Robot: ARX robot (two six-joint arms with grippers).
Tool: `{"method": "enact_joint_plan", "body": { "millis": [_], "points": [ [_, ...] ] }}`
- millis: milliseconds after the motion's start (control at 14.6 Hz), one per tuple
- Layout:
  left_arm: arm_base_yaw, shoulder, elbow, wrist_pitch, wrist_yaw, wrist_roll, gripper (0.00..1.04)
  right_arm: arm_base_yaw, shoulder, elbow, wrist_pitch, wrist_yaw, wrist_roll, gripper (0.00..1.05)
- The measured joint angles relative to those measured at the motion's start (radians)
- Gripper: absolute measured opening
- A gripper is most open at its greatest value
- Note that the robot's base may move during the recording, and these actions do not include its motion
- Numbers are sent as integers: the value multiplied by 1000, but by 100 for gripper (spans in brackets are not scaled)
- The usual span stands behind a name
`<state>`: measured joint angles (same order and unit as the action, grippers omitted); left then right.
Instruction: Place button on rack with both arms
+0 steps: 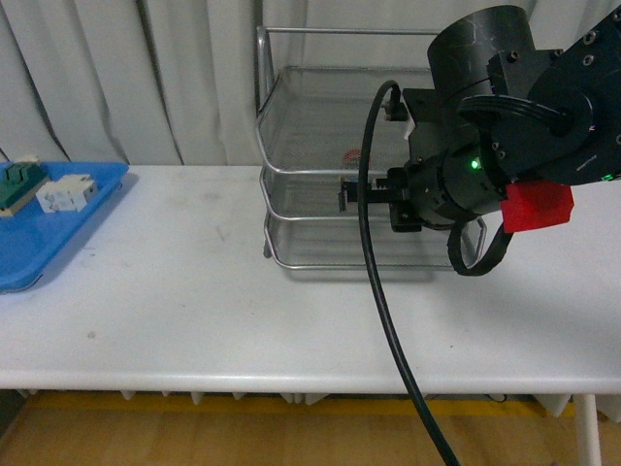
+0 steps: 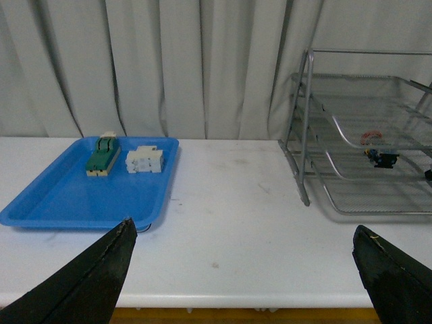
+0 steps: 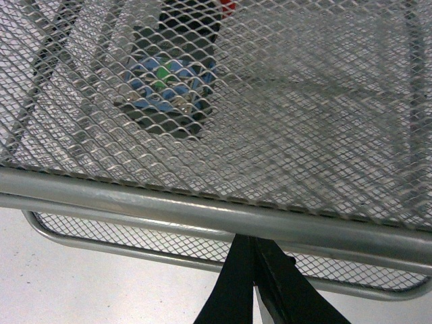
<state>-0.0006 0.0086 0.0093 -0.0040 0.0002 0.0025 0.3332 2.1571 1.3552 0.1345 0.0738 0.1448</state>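
Inside the rack's [image 2: 378,172] middle tray lies the button [image 2: 375,148], light and rigid; we'd grip its black body. Right gripper [image 3: 253,283] pinched together, empty; left gripper [image 2: 243,270] spread apart.

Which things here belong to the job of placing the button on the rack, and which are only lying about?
Part of the job:
- button, lying in the rack
- rack
- right gripper, shut, at the rack's front rail
- left gripper, open, above the table

Only lying about:
- blue tray
- green-and-cream block on the tray
- white part on the tray
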Motion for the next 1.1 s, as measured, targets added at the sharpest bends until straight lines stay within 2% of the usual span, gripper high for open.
{"method": "enact_joint_plan", "body": {
  "millis": [206, 344, 412, 481, 550, 619, 756, 825, 1100],
  "points": [
    [0, 0, 0, 0, 0, 0, 98, -1, -73, -97, -23, -27, 32, 2],
    [0, 0, 0, 0, 0, 0, 98, -2, -227, -279, -13, -57, 110, 2],
    [0, 0, 0, 0, 0, 0, 98, -2, -322, -380, 27, -42, 142, 2],
    [0, 0, 0, 0, 0, 0, 98, 0, -431, -499, 138, 24, 144, 2],
    [0, 0, 0, 0, 0, 0, 98, 1, -528, -610, 277, 108, 138, 9],
    [0, 0, 0, -1, 0, 0, 98, -3, -547, -697, 540, 190, 79, 1],
    [0, 0, 0, 0, 0, 0, 98, -67, -551, -949, 934, 195, -78, 2],
    [0, 0, 0, 0, 0, 0, 98, -99, -609, -1027, 1026, 174, -109, 2],
    [0, 0, 0, 0, 0, 0, 98, -138, -757, -1088, 1030, 124, -128, 2]
  ]
}}
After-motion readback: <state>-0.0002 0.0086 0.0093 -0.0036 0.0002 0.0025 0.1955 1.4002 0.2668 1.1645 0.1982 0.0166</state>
